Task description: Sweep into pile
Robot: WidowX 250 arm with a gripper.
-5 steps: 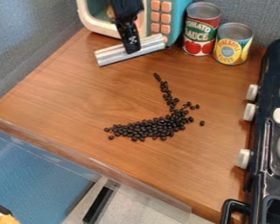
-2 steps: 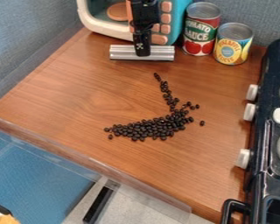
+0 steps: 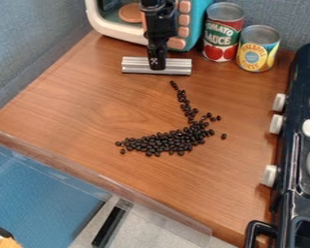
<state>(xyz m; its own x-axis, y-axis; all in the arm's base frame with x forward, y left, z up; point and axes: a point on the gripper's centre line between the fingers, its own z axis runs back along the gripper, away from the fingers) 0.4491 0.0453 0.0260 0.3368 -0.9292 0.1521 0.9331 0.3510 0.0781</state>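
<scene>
Bright, even light with soft shadows.
Pale highlights streak the silver bar [image 3: 177,66] and glint atop the red can [image 3: 222,29]; the wooden counter [image 3: 86,101] has a faint sheen.

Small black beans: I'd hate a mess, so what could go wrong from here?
Sweeping too far toward the camera could push the small black beans off the brown wooden counter. The straight silver bar in the black claw might scatter their thin trail. The lone bean at right could be missed.
</scene>
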